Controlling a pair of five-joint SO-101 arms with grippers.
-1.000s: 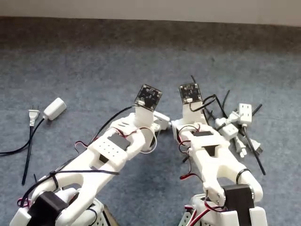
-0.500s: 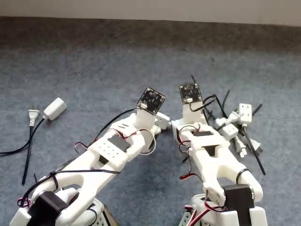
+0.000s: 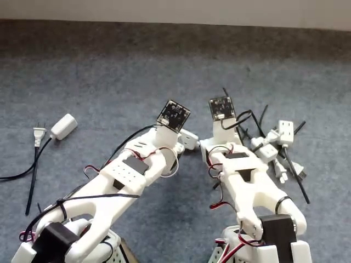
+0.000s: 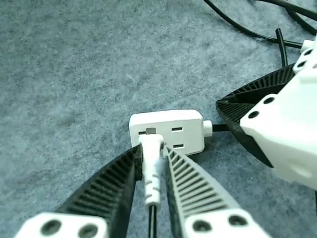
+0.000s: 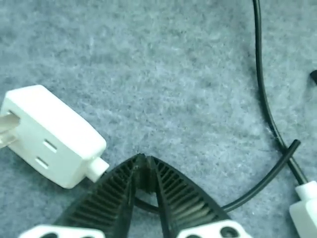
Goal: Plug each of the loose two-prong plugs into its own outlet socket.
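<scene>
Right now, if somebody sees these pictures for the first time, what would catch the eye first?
At the centre of the carpet, the left gripper clamps a white plug whose tip meets a white outlet block, while the right gripper pinches a black cord beside that block. Far to the left lies a second plug, unplugged, next to a white adapter.

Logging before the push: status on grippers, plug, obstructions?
Left gripper shut on white plug. Plug tip at outlet block socket. Right gripper shut on block's cord. Another plug loose, far off.
</scene>
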